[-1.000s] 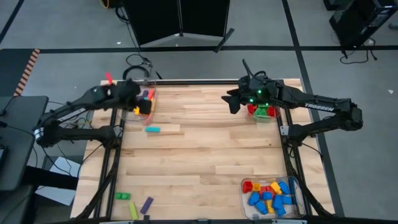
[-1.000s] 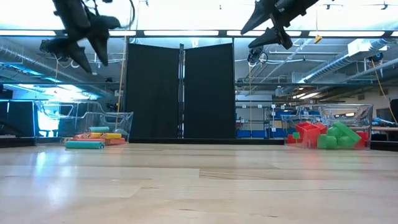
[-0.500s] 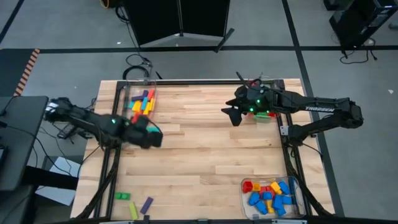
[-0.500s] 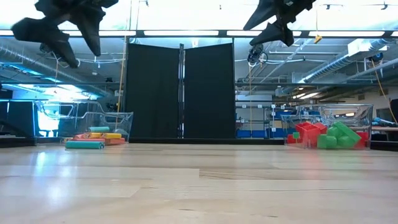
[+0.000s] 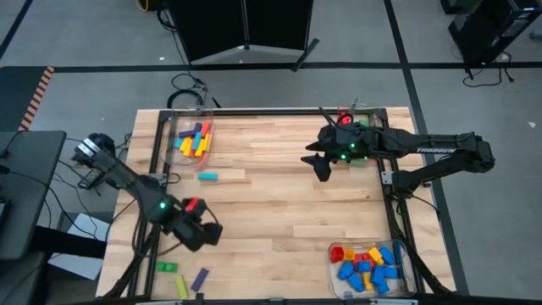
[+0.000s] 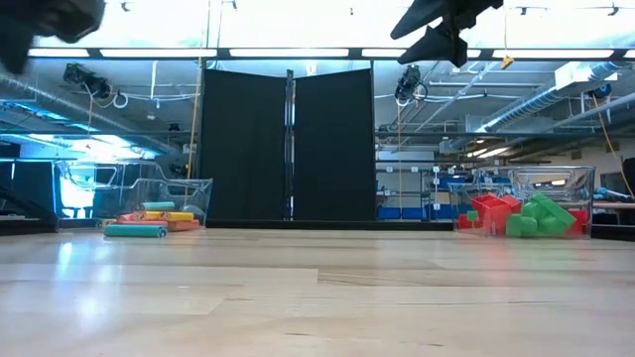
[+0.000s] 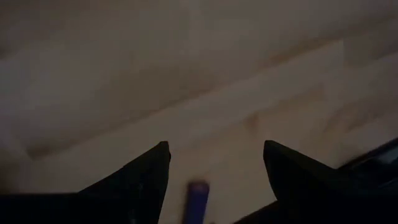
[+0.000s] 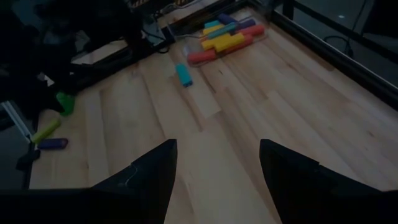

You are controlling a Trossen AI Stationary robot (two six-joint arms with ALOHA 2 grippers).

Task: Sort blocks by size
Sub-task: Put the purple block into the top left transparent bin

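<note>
Left gripper open, empty, over near-left table corner, aimed at purple block and other loose blocks not yet sorted. Right gripper open, empty, waits beside bin of red-green blocks. Long bars binned far-left.

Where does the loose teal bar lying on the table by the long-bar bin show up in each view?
High view: teal bar on the wood just below the long-bar bin, upper left.
Low view: far left, in front of that bin.
Right wrist view: upper middle, beside the bin.
Left wrist view: not in it.
Shared landmark: the long-bar bin.
</note>
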